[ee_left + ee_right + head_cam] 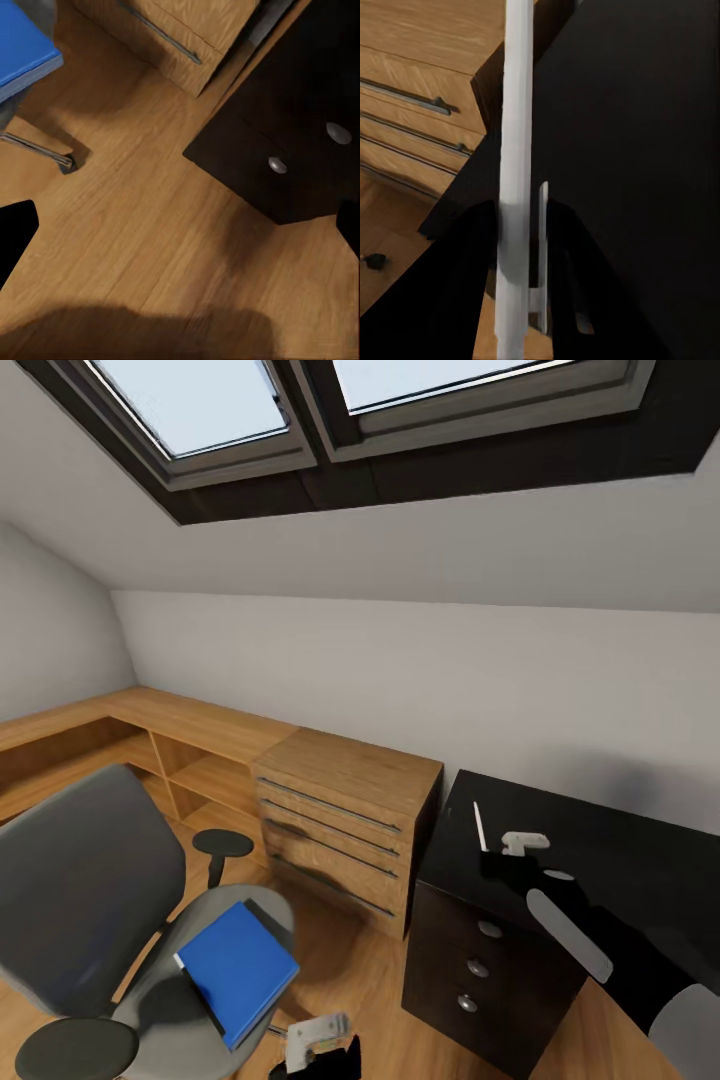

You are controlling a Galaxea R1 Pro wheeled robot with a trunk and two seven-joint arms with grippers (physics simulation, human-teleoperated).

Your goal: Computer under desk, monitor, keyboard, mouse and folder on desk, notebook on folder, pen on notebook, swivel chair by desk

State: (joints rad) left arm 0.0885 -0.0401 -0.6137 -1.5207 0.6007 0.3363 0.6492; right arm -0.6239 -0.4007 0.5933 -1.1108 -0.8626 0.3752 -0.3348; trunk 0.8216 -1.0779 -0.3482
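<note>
In the head view the grey swivel chair (75, 890) sits at about 8 o'clock. The blue folder (238, 968) lies flat on its seat, with one corner past the front edge. The left claw (320, 1050) hangs at 6 o'clock, just beside that corner and not touching it. In the left wrist view its two dark fingers (15, 240) stand wide apart with nothing between them. The wooden floor (150, 247) lies beyond, with the folder (19, 52) and a chrome chair leg (37, 148) off to one side.

The black counter (620, 850) is at 4 o'clock, its drawer knobs facing the camera. The light wooden drawer unit (340, 830) stands against its left end. The right claw (500, 855) is over the counter's left end, where the thin pale pen (479, 823) points toward 12 o'clock. In the right wrist view the claw (521, 217) is closed onto the pen (517, 112), with a dark finger pressed to each side. The black counter (645, 112) lies behind it. I cannot tell whether the pen rests on the top or is lifted off it.
</note>
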